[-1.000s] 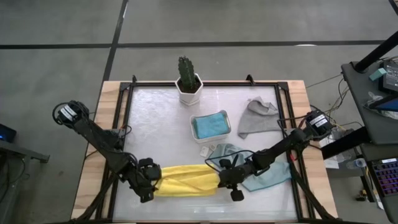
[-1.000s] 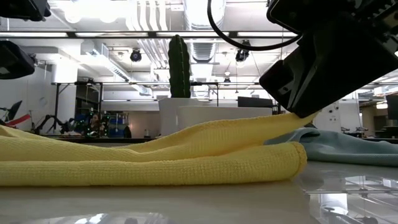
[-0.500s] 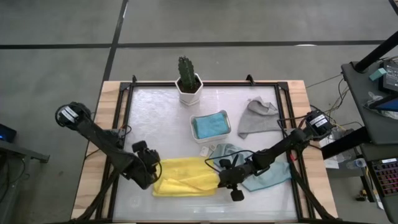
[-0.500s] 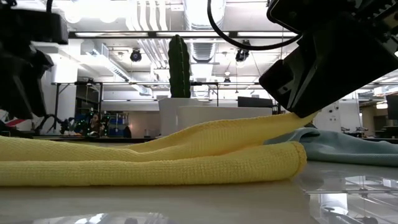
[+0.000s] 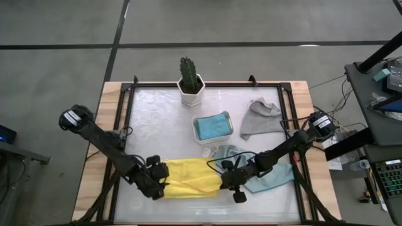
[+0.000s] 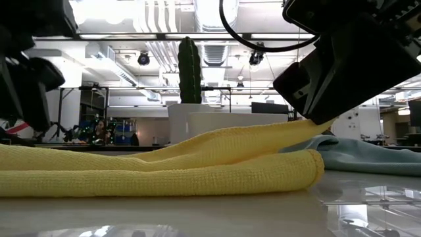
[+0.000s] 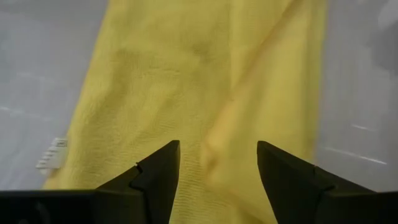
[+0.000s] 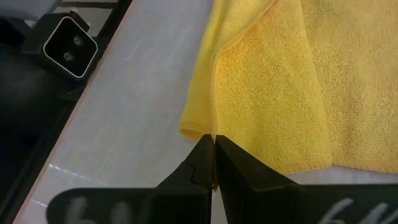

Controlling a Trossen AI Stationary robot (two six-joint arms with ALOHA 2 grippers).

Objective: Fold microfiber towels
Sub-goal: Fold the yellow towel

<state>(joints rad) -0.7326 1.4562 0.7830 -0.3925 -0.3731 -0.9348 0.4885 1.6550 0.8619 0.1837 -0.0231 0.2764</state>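
The yellow towel (image 5: pixel 191 177), folded into a long band, lies flat along the table's near edge. My right gripper (image 5: pixel 225 181) is shut on its right end. My left gripper (image 7: pixel 217 152) is open and tipped steeply down over the towel's left end (image 7: pixel 186 93), one finger on either side of a ridge in the cloth. In the low view it hangs just above the cloth, and I cannot tell whether it touches. The blue towel (image 5: pixel 211 126) lies in a white tray. The grey towel (image 5: pixel 259 118) and the pale teal towel (image 5: pixel 271 177) lie at the right. My right gripper pinches the yellow towel's edge at its right-end corner (image 8: pixel 208 132) between the two shut fingers. The fingers slant down from the table's right side. The held layer (image 6: pixel 289 128) rises off the table to the fingers, while the rest of the towel lies flat.
A cactus in a white pot (image 5: pixel 190 85) stands at the far middle. The white tray (image 5: pixel 230 130) sits at the centre, with a small label (image 5: pixel 207 152) just before it. Black frame rails (image 5: pixel 123 119) run along the table's sides.
My left gripper has come down, tipped more steeply and shifted a little toward the table's right, from beside the yellow towel's left end to over it. It has stayed open. The towel's left part has shifted and my right gripper has kept still.
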